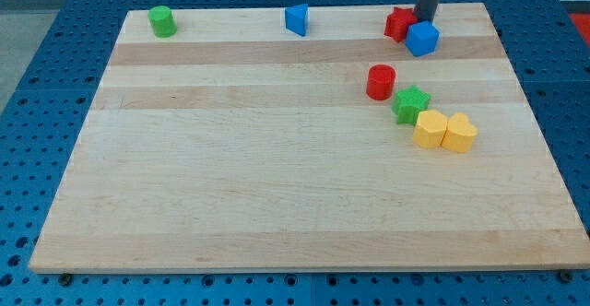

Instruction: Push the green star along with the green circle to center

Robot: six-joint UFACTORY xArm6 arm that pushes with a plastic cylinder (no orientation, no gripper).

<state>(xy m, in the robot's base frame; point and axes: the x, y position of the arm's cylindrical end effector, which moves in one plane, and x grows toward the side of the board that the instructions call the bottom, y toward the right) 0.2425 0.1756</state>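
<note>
The green star (pixel 410 103) lies right of centre on the wooden board (pixel 277 177), touching a yellow block (pixel 430 129) at its lower right and close below a red cylinder (pixel 381 82). The green circle, a short cylinder (pixel 163 21), stands far off at the view's top left corner. My tip (pixel 425 20) is at the view's top right, between a red star-like block (pixel 399 23) and a blue cube (pixel 422 39), far above the green star.
A second yellow block (pixel 459 133) sits against the first one. A blue block (pixel 297 18) stands at the top edge near the middle. The board's top edge is just behind my tip.
</note>
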